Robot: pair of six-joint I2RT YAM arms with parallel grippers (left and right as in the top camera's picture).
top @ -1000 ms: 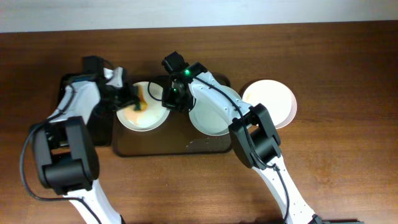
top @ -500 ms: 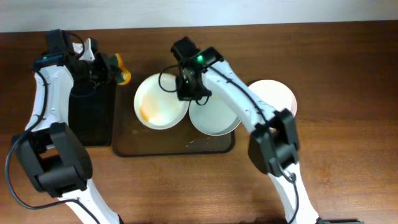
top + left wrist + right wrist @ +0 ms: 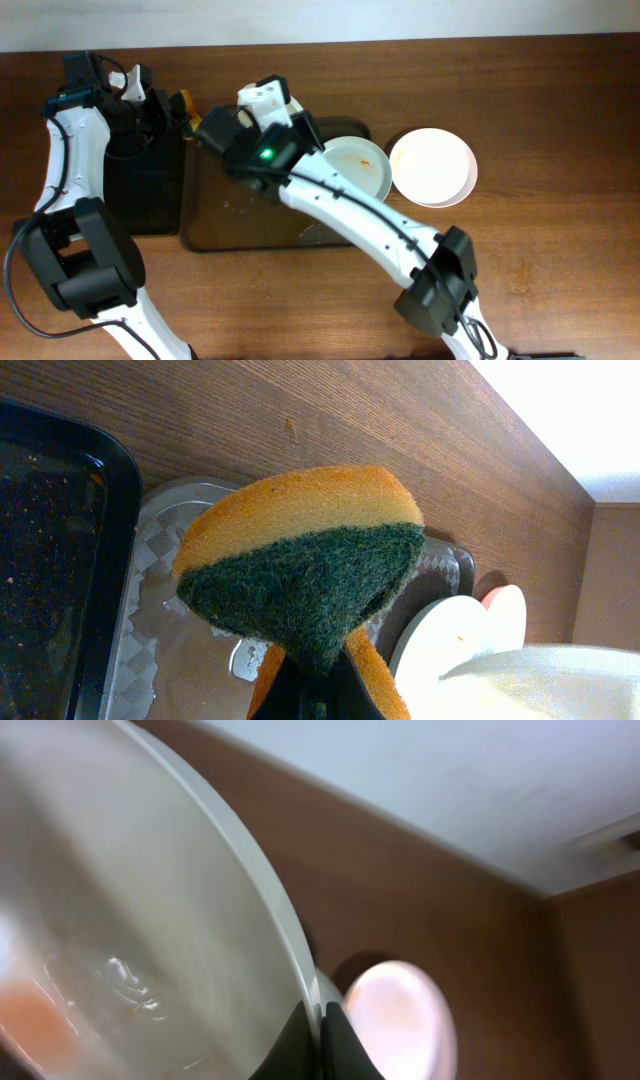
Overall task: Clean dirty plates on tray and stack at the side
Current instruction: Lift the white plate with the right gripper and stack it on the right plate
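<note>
My right gripper [image 3: 320,1020] is shut on the rim of a white dirty plate [image 3: 150,920] with an orange smear, held up off the tray. In the overhead view my right arm hides this plate, and the gripper [image 3: 238,128] is above the tray's middle. The held plate also shows at the lower right of the left wrist view [image 3: 540,680]. A second plate [image 3: 355,165] with orange smears lies on the dark brown tray [image 3: 230,220]. A third plate [image 3: 432,165] sits on the table right of the tray. My left gripper [image 3: 315,695] is shut on a yellow-green sponge [image 3: 300,560], up at the far left [image 3: 172,103].
A narrower black tray [image 3: 145,190] lies left of the brown tray, under my left arm. My right arm stretches diagonally across the brown tray. Bare wooden table lies in front of and to the right of the trays.
My left gripper pulled the sponge off the plate and back to the far left. My right gripper lifted the plate and swung forward and slightly right, uncovering the second plate on the tray.
</note>
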